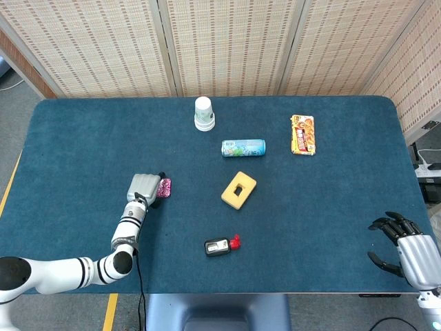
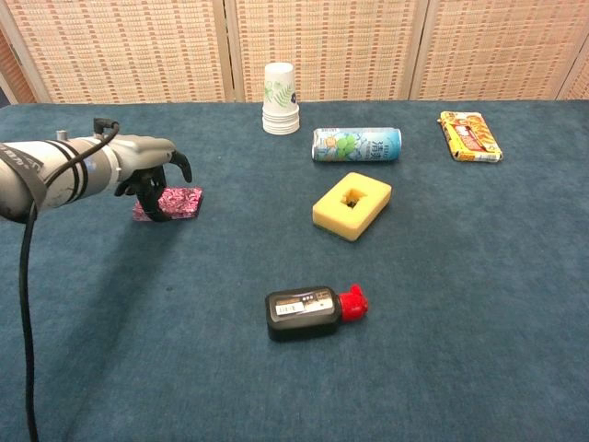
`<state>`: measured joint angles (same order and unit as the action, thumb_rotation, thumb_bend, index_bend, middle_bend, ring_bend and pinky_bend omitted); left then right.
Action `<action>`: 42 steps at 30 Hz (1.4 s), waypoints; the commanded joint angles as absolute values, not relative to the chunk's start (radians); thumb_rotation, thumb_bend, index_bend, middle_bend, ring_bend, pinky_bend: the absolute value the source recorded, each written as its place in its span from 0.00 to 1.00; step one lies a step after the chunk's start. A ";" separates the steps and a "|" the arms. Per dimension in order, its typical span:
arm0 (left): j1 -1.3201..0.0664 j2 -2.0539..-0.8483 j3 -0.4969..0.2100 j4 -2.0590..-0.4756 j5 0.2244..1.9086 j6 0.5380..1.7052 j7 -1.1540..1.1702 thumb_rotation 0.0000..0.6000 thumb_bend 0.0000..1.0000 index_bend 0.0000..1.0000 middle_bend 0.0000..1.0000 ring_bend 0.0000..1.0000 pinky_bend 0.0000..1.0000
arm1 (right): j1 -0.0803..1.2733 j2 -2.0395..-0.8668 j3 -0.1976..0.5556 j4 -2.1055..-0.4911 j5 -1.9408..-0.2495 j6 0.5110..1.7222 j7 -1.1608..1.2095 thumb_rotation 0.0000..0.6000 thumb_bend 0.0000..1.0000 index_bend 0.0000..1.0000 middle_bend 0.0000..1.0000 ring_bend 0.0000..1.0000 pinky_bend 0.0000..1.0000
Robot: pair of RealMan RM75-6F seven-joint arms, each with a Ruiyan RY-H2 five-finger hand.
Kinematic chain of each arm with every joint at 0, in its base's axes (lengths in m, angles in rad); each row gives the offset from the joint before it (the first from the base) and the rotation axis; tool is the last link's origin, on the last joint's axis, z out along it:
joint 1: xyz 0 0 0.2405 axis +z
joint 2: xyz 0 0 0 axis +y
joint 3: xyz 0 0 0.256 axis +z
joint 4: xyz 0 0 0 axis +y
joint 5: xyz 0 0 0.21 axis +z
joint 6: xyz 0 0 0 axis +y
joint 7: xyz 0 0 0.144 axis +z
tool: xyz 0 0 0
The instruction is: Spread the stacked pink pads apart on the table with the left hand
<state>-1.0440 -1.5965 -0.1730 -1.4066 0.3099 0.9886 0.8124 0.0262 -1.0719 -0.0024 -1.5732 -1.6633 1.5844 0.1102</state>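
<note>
Containers first: stacked paper cups (image 2: 281, 98) stand mouth down at the far middle of the table (image 2: 442, 350), so nothing shows inside. A drink can (image 2: 356, 145) lies on its side just in front of them. A yellow sponge block (image 2: 352, 204) with a square hole in its top sits nearer centre; the hole looks dark, contents I cannot tell. A black ink bottle (image 2: 301, 312) with a red cap lies flat close to the near edge. A snack packet (image 2: 469, 135) lies far right.

The pink pads (image 2: 175, 203) sit left of centre on the blue cloth, a flat patterned pink stack, well apart from the sponge block. Whether the layers have separated, I cannot tell.

My left hand (image 2: 147, 175) is over the left end of the stack, fingers (image 2: 155, 204) curled down onto it, touching; thumb pointing down at the pads' near side. It rests on the pads, not clearly gripping them. In the head view my left hand (image 1: 143, 189) covers the stack's left part.

My right hand (image 1: 406, 249) hangs off the near right corner, fingers apart, holding nothing.

Open cloth lies left, behind and in front of the pads; the left table edge is well away.
</note>
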 commanded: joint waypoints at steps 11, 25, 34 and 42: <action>-1.073 -1.642 -0.214 -1.399 0.190 1.060 0.900 1.00 0.31 0.21 0.72 0.82 0.75 | 0.026 -1.070 -0.003 -1.572 -1.664 1.587 0.117 1.00 0.09 0.39 0.33 0.19 0.30; -1.069 -1.685 -0.237 -1.347 0.177 1.087 0.930 1.00 0.30 0.21 0.72 0.82 0.75 | 0.026 -1.070 -0.005 -1.572 -1.667 1.585 0.113 1.00 0.09 0.40 0.33 0.19 0.30; -1.067 -1.703 -0.250 -1.322 0.145 1.107 0.976 1.00 0.30 0.21 0.73 0.82 0.75 | 0.027 -1.069 -0.007 -1.571 -1.669 1.584 0.114 1.00 0.09 0.40 0.33 0.19 0.30; -1.062 -1.713 -0.265 -1.311 0.131 1.111 1.002 1.00 0.30 0.22 0.73 0.82 0.75 | 0.026 -1.070 -0.007 -1.571 -1.669 1.585 0.113 1.00 0.09 0.40 0.33 0.19 0.30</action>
<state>-1.0622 -1.7129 -0.2646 -1.3115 0.1299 1.1113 1.0021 0.0261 -1.0697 -0.0073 -1.5714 -1.6693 1.5850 0.1129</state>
